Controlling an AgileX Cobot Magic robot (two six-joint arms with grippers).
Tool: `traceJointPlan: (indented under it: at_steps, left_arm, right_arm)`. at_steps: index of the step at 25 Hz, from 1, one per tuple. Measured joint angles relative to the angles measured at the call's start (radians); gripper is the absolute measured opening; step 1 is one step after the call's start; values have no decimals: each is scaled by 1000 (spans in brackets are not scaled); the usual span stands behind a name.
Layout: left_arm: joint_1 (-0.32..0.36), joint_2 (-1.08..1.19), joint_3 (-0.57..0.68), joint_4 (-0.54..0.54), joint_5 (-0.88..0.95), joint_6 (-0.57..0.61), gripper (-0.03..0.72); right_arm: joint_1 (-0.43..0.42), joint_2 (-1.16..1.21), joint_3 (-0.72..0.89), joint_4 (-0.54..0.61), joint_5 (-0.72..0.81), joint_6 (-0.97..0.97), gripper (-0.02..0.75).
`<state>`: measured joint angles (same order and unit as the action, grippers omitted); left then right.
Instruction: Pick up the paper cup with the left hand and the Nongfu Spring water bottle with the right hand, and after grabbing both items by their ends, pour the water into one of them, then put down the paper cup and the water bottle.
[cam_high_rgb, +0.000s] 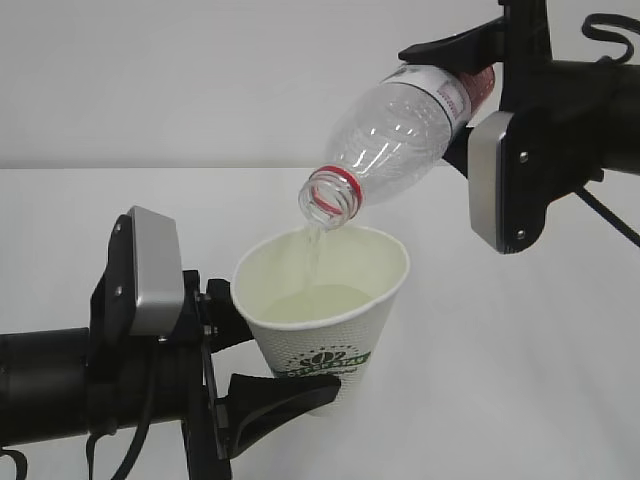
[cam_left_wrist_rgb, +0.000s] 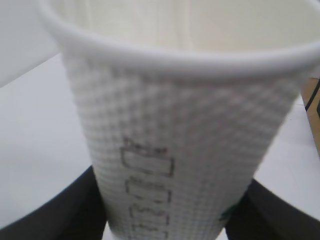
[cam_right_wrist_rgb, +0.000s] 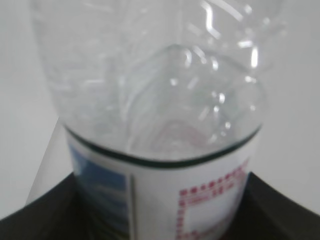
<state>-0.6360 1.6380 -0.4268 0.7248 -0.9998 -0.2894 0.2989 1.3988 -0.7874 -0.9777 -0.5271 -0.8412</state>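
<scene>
- Paper cup (cam_high_rgb: 325, 315): upright, raised above the white surface (cam_high_rgb: 520, 380), at the centre, part-filled with water (cam_high_rgb: 315, 302).
- Nongfu Spring water bottle (cam_high_rgb: 395, 135): tilted mouth-down just above the cup's rim; a thin stream falls in.
- Left hand (cam_high_rgb: 265, 375): jaws grasping the cup's lower end.
- Right hand (cam_high_rgb: 465, 75): upper right, jaws grasping the bottle's labelled base end.

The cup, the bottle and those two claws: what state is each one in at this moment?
paper cup: upright, held off the table, partly filled.
Nongfu Spring water bottle: uncapped, tipped mouth-down over the cup, nearly empty.
water: thin stream falling from the bottle, pooling in the cup.
left hand: closed on the cup's lower part.
right hand: closed on the bottle's bottom end.
</scene>
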Motion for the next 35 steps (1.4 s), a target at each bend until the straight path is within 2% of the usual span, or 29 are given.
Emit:
traceJointPlan:
  at_steps: [35]
  left_arm:
    - [0,2,0,2,0,0,465]
  right_arm:
    - [0,0,0,0,-2,-5,506]
